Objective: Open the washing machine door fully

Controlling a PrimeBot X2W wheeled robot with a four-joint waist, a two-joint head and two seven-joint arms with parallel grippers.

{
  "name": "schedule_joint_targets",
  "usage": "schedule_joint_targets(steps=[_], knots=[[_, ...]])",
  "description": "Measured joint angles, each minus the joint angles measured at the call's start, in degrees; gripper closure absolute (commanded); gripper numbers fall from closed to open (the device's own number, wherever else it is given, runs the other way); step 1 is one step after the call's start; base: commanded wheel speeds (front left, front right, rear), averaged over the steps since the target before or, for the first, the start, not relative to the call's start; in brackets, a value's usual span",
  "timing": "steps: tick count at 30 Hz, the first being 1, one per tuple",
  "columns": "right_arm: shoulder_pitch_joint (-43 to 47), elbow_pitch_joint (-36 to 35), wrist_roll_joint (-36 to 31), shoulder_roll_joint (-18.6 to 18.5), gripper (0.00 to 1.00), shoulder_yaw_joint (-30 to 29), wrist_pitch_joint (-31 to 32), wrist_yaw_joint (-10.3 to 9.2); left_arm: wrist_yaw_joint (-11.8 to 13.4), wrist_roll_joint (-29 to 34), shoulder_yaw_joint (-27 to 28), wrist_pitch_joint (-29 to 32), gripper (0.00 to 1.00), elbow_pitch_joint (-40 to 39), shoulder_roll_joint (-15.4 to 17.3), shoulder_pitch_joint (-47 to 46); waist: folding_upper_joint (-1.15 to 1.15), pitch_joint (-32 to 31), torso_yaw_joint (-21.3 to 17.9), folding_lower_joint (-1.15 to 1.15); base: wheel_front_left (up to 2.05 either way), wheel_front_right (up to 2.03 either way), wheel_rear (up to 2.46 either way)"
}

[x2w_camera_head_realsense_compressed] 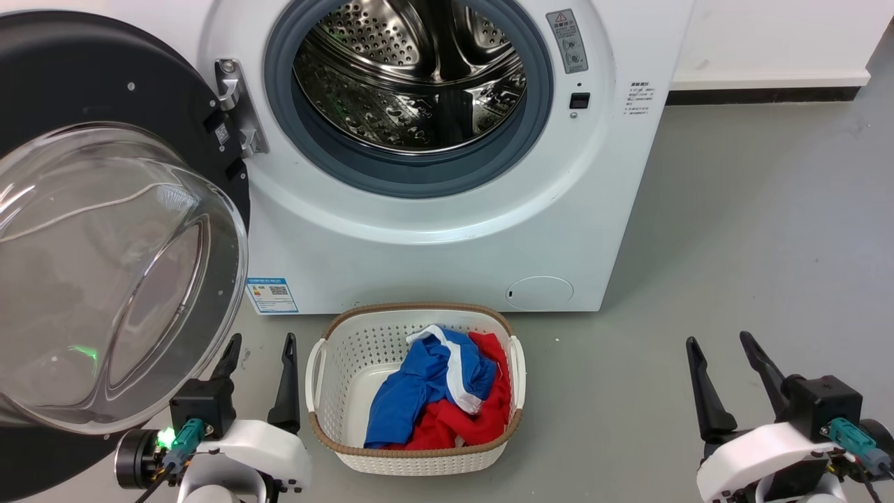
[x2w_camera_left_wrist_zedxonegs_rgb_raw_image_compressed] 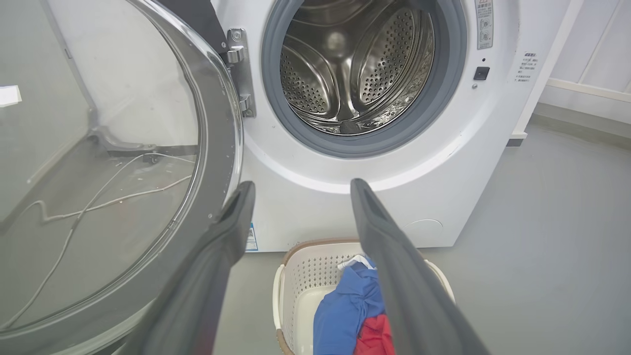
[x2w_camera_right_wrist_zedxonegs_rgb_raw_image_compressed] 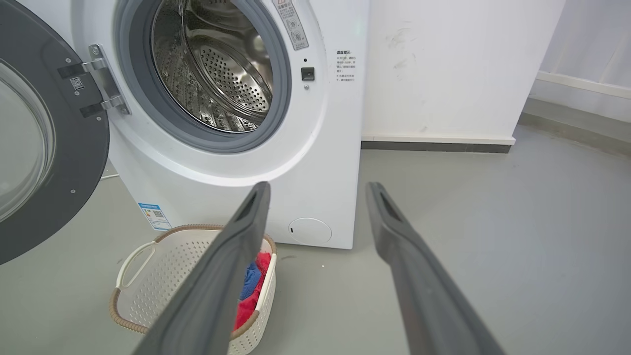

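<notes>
The white washing machine (x2w_camera_head_realsense_compressed: 433,258) (x2w_camera_left_wrist_zedxonegs_rgb_raw_image_compressed: 443,162) (x2w_camera_right_wrist_zedxonegs_rgb_raw_image_compressed: 320,162) stands ahead with its steel drum (x2w_camera_head_realsense_compressed: 412,70) exposed inside the grey gasket. Its door (x2w_camera_head_realsense_compressed: 84,84) (x2w_camera_left_wrist_zedxonegs_rgb_raw_image_compressed: 219,128) (x2w_camera_right_wrist_zedxonegs_rgb_raw_image_compressed: 74,162) hangs swung out on the hinge at the left, the clear glass bowl (x2w_camera_head_realsense_compressed: 105,279) bulging toward me. My left gripper (x2w_camera_head_realsense_compressed: 260,341) (x2w_camera_left_wrist_zedxonegs_rgb_raw_image_compressed: 300,185) is open, empty, just right of the door's lower edge, apart from it. Low at the right, my right gripper (x2w_camera_head_realsense_compressed: 721,339) (x2w_camera_right_wrist_zedxonegs_rgb_raw_image_compressed: 318,186) is open and empty over the floor.
A white laundry basket (x2w_camera_head_realsense_compressed: 349,349) (x2w_camera_left_wrist_zedxonegs_rgb_raw_image_compressed: 305,266) (x2w_camera_right_wrist_zedxonegs_rgb_raw_image_compressed: 162,276) with blue and red clothes sits on the grey floor right before the machine, between my arms. A white wall with a dark baseboard (x2w_camera_head_realsense_compressed: 761,94) runs to the right; open floor lies on that side.
</notes>
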Motion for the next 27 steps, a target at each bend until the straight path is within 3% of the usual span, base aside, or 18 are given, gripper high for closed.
schedule_joint_targets(steps=[27], knots=[[0.13,-1.32,-0.46,0.64,0.0,-1.2,0.38,0.0,-0.96,0.49,1.62,-0.14,0.0,-0.56,-0.73,0.07,0.0,0.36,-0.06,0.0,0.0,0.0,0.0]])
